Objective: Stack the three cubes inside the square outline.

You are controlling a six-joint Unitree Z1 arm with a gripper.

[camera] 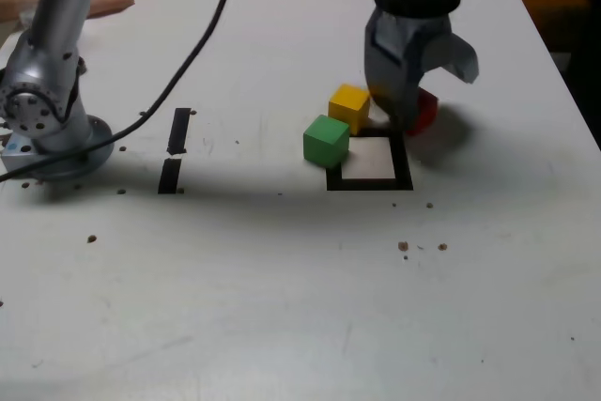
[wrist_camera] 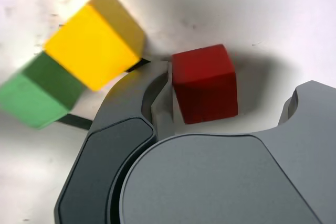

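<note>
The hand hangs low over the surface with its jaws spread apart, straddling the red cube, probably lining up a grasp. The square outline lies empty near the middle of the surface. The yellow cube and green cube sit outside its corner, just beside each other, unstacked.

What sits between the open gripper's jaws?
The small red cube sits between the open gripper jaws, clear in the wrist view; it stands outside the black tape square outline.

Bright overhead light, soft shadows, blurred wrist view
</note>
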